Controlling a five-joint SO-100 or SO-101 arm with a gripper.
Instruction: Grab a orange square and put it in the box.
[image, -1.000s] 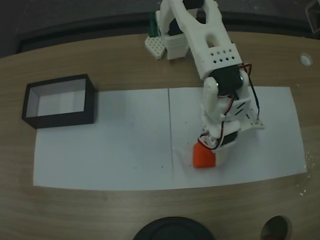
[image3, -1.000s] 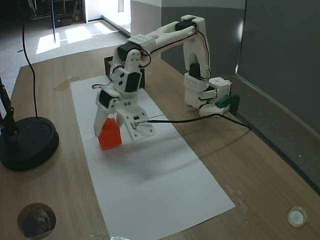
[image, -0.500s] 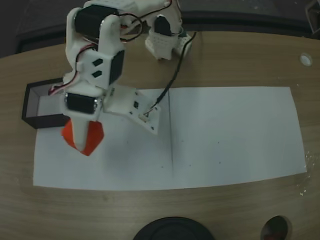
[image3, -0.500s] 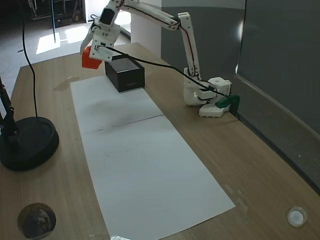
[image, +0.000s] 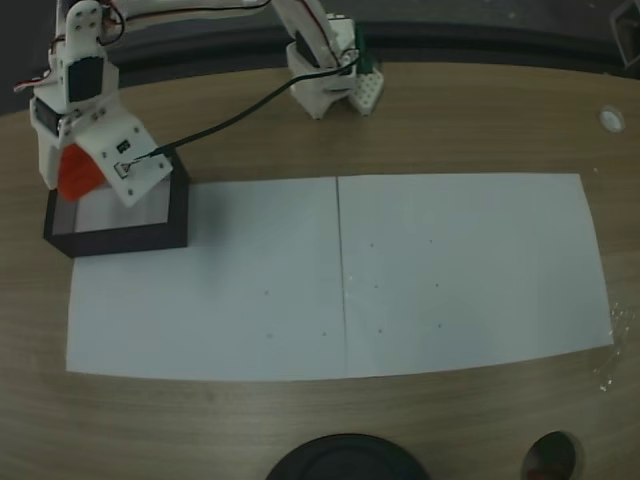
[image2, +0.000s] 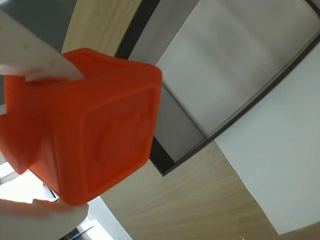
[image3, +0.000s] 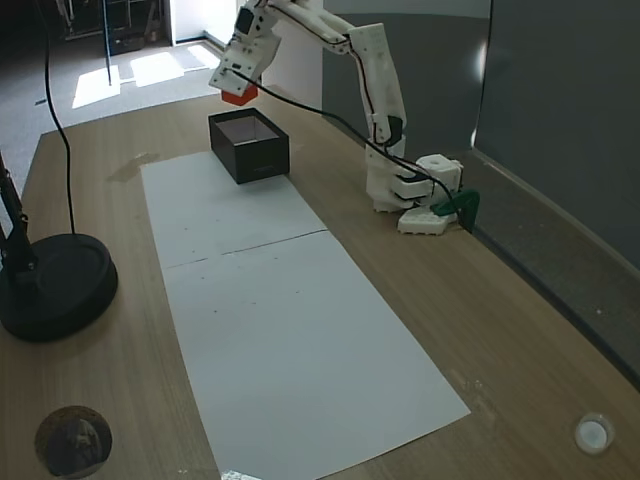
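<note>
Orange square (image: 78, 172), clamped in the gripper (image: 72, 175), has swung from the paper to the frame's upper left, hanging above the box (image: 175, 215); release comes next.

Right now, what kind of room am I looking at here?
Probably a hobby or lab workspace, not a factory: a small white arm's hand holds an orange cube above a black box, on a wooden table laid with white paper.
</note>
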